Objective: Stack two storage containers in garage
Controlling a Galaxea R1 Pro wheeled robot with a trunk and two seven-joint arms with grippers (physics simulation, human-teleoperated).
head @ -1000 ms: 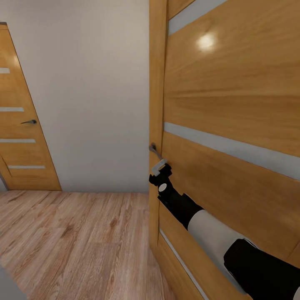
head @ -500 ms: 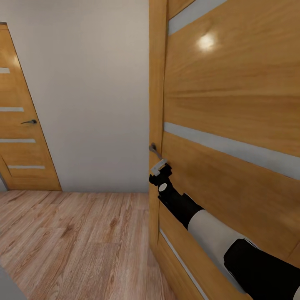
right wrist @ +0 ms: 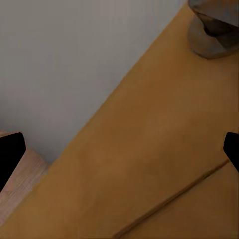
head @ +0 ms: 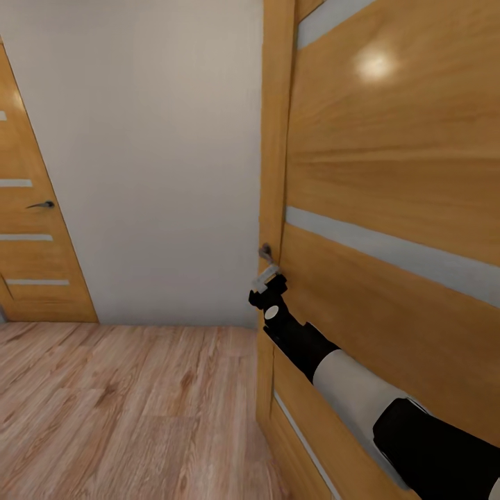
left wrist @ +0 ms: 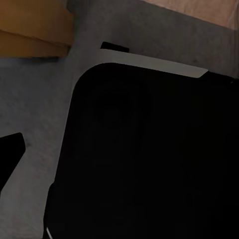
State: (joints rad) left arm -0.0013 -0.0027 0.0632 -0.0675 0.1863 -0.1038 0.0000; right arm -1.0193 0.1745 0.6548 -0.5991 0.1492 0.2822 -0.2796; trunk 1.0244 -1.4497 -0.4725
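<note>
Hallway: white wall (head: 160, 153), wood plank floor (head: 125, 403) | near door (head: 389, 208) ahead of jaws | right gripper (head: 267, 286) spread wide, lever handle (head: 266, 255) just beyond fingertips | containers unseen | advise: centre lever between jaws, then close.

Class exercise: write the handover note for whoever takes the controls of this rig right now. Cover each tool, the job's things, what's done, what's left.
Right tool: at the metal handle of the near wooden door, fingers spread wide in the right wrist view, holding nothing.
Left tool: state unreadable; the left wrist view is dark.
Containers: none visible here; hallway with wood floor and a second door.
Done: nothing confirmable.
Left: get through the door, move and stack both containers.
</note>
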